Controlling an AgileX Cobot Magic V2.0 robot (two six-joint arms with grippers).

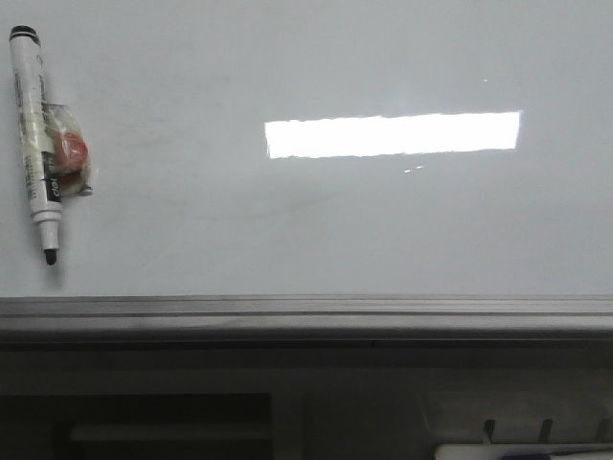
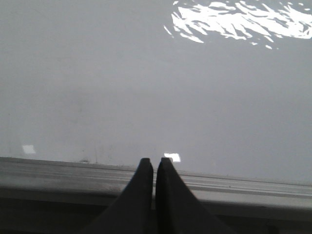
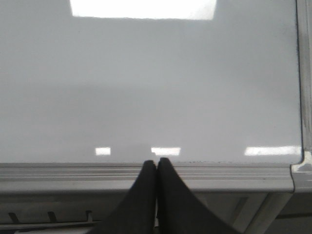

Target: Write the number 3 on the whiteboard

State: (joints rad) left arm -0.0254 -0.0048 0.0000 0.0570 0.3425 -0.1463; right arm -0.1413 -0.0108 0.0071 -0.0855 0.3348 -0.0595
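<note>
The whiteboard point(image 1: 316, 220) fills the front view, glossy pale grey with a bright rectangular reflection and a grey metal bottom rail point(image 1: 306, 314). No number 3 shows on it; the board is blank. A white marker pen point(image 1: 34, 134) with a black tip lies at the far left, tip toward the rail, with a small wrapped red piece beside it. Neither gripper shows in the front view. My left gripper point(image 2: 154, 163) is shut and empty over the rail point(image 2: 73, 175). My right gripper point(image 3: 157, 163) is shut and empty over the rail point(image 3: 234, 176) near the board's right corner.
The board's right frame edge point(image 3: 304, 73) and corner show in the right wrist view. Below the rail in the front view lie a dark shelf area point(image 1: 172, 422) and a white object point(image 1: 517, 450) at the bottom right.
</note>
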